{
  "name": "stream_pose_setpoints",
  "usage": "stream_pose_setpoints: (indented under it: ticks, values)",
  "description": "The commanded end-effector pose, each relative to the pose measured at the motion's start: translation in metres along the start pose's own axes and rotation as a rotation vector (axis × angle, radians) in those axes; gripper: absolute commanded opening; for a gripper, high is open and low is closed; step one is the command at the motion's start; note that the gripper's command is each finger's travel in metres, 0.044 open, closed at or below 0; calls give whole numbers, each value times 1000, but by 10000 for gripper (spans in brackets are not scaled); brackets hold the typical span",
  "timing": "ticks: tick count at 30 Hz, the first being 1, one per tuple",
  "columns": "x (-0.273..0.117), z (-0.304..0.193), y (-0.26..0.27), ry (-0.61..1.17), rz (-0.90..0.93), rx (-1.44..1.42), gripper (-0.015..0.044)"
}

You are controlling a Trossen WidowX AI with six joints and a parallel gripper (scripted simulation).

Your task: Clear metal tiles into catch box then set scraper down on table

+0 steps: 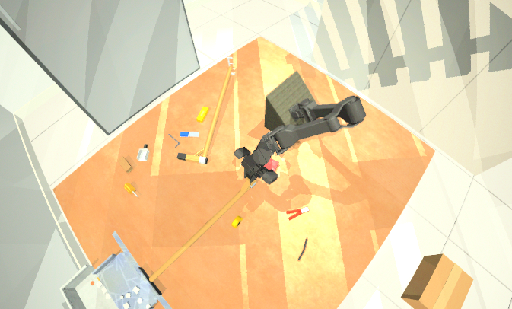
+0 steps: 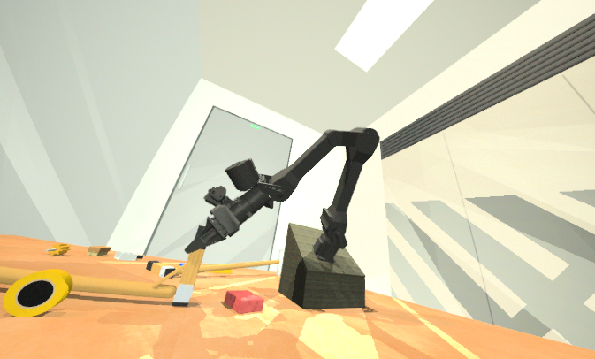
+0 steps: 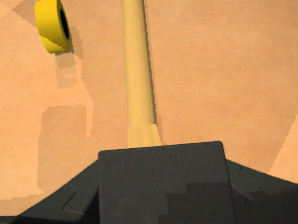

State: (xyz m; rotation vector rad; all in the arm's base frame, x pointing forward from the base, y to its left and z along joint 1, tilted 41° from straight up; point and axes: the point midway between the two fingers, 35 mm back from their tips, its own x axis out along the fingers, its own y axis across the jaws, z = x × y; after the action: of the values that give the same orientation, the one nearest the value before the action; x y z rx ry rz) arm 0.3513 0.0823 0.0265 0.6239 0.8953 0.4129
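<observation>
- Claw (image 1: 252, 180) (image 2: 194, 249) (image 3: 149, 156) is clamped on the upright wooden grip of the long scraper (image 1: 200, 230) (image 2: 190, 271) (image 3: 139, 65); I see the grip's pale, dark-tipped foot below the fingers.
- From the claw, the scraper's shaft runs low across the table to its dark blade (image 1: 149, 280), well apart from the fingers, at the near edge of the bench plate (image 1: 117, 269). I can't tell from here whether blade and plate touch.
- Past the blade, farther from the claw, several pale tiles (image 1: 135, 289) sit on the plate.
- Farthest from the claw is the catch box (image 1: 69, 288), with a small orange piece (image 1: 92, 283) in it.
- Near the claw, on the arm-base side, I have a red block (image 1: 271, 164) (image 2: 244, 301) on the table.
- Beside the shaft, between claw and plate, stands a yellow roll (image 1: 236, 221) (image 2: 36, 292) (image 3: 52, 27).
</observation>
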Motion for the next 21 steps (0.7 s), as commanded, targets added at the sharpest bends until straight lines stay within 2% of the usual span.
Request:
stream_pose_setpoints:
  ticks: [1, 21]
  values:
    - [4, 8, -2, -9, 1, 4, 0]
    - [22, 31, -2, -10, 5, 4, 0]
